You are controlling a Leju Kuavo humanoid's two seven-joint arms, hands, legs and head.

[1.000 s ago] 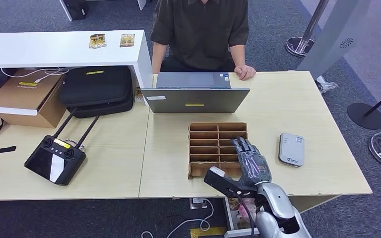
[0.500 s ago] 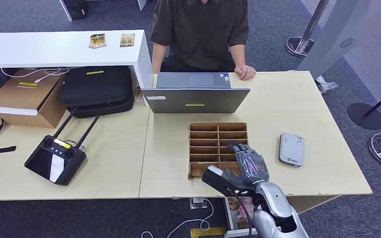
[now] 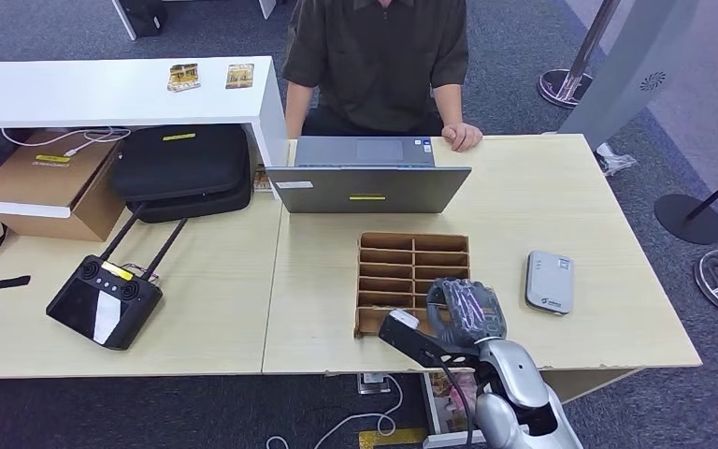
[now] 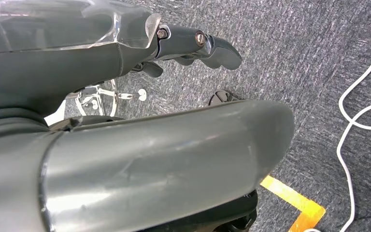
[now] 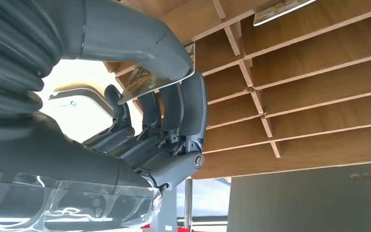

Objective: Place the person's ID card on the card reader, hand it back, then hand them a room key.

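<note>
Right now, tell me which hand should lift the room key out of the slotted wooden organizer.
Right. The right hand already pinches a card at the brown slotted wooden organizer; the left hand hangs over the floor.

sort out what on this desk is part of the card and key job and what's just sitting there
Part of the job:
- right hand, pinching a card
- wooden slotted tray
- grey card reader
- person waiting across the desk

Just lying about:
- laptop
- black controller with antennas
- black bag
- cardboard box
- two small packets on the white shelf
</note>
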